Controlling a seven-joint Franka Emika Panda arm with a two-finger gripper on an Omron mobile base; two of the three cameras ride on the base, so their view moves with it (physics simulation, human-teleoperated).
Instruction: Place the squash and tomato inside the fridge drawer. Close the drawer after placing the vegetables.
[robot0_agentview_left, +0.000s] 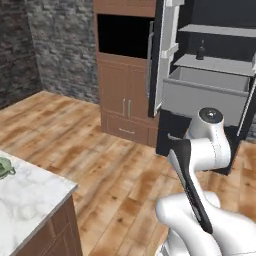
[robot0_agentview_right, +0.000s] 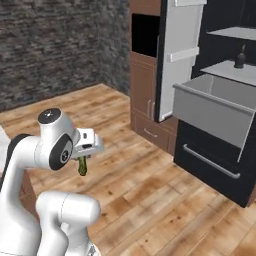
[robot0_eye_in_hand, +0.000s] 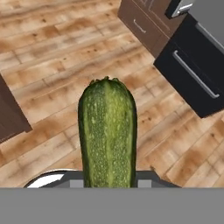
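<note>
Hanging from the pincer (robot0_agentview_right: 83, 159), the squash (robot0_agentview_right: 82, 166) points down over the wooden floor (robot0_agentview_right: 150, 190), its dark green body clamped between the jaws. In the hand view it stands upright in the middle, above the planks. Across the room the fridge drawer (robot0_agentview_right: 212, 112) is pulled out, light grey, below a shelf with a small dark bottle (robot0_agentview_right: 240, 57) on it. The fridge door (robot0_agentview_right: 175, 55) is swung wide. A marble worktop (robot0_agentview_left: 30, 200) lies at the lower left of the left base view.
</note>
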